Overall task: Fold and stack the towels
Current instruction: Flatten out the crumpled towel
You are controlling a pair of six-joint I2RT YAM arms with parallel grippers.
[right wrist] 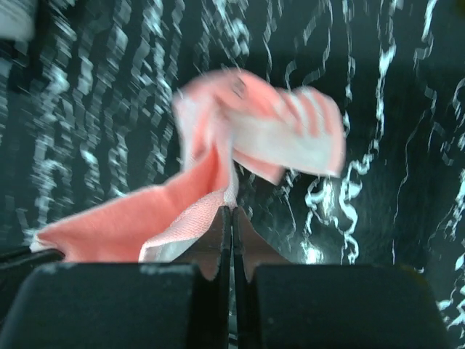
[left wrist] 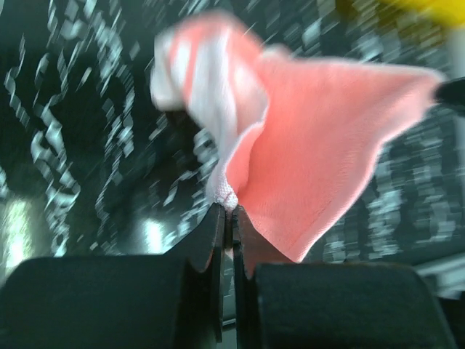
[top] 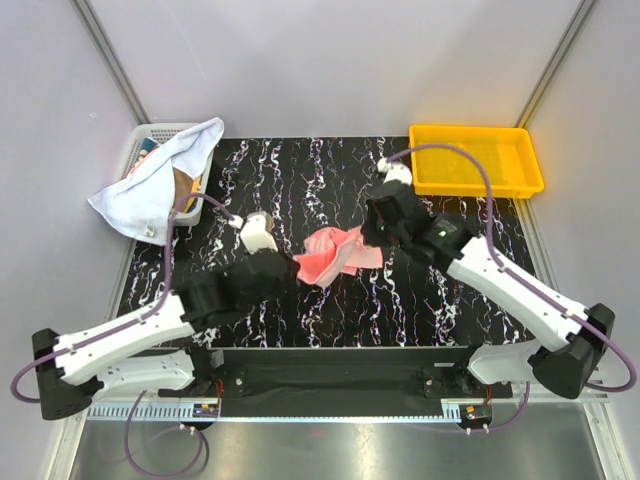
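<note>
Black marbled table point(top: 300, 180), full width of top view. Yellow tray point(top: 476, 190) at far right corner, white mesh basket point(top: 160, 128) at far left corner. White towel point(top: 150, 190) draped over basket rim, hanging past table's left edge, unfolded. Brown towel point(top: 184, 186) peeking out beneath it in basket. Pink towel point(top: 335, 255) at table centre, bunched, strung between both arms, not flat. Left gripper point(left wrist: 227, 211) clenched on one pink edge, cloth pinched right at the tips. Right gripper point(right wrist: 231, 211) clamped tight on the opposite side, pink cloth at its tips too.

Progress: early. No folded towel, no stack anywhere in view. First towel only grabbed at two points; needs spreading flat, folding, placing. Then at least two more from basket, maybe others hidden underneath, cannot tell count. Risk: grips look to sit on bunched edge, not true corners, so crooked spread likely.
</note>
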